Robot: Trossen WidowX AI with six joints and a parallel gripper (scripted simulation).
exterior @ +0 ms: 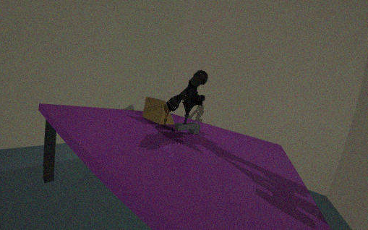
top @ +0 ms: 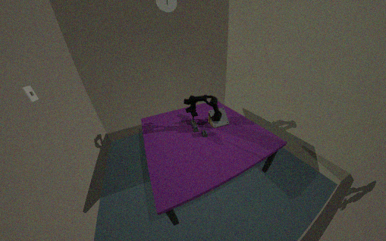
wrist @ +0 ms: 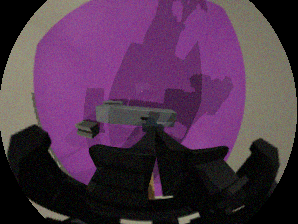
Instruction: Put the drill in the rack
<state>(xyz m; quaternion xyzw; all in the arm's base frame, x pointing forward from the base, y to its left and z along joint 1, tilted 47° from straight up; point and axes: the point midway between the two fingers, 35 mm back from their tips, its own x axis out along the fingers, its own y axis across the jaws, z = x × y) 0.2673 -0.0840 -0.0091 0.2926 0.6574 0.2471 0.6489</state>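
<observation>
A long grey fixture (top: 195,128) (exterior: 186,126) (wrist: 125,115) lies on the purple table (top: 202,163) (exterior: 182,181) (wrist: 65,65). My gripper (top: 193,120) (exterior: 186,122) (wrist: 153,129) is shut and empty, pointing down, with its tips at the right-hand half of the fixture in the wrist view. A small dark blue-grey part (wrist: 149,120) shows just beyond the tips; I cannot tell whether it is the key or the drill, or whether the tips touch it. A small slotted grey block (top: 204,133) (wrist: 88,129), which looks like the rack, stands apart to the left in the wrist view.
A tan-sided block with a pale top (top: 224,118) (exterior: 155,111) stands by the arm's base. The arm's dark shadow falls across the table and over the fixture area. The image is dim and grainy, so small parts are hard to make out.
</observation>
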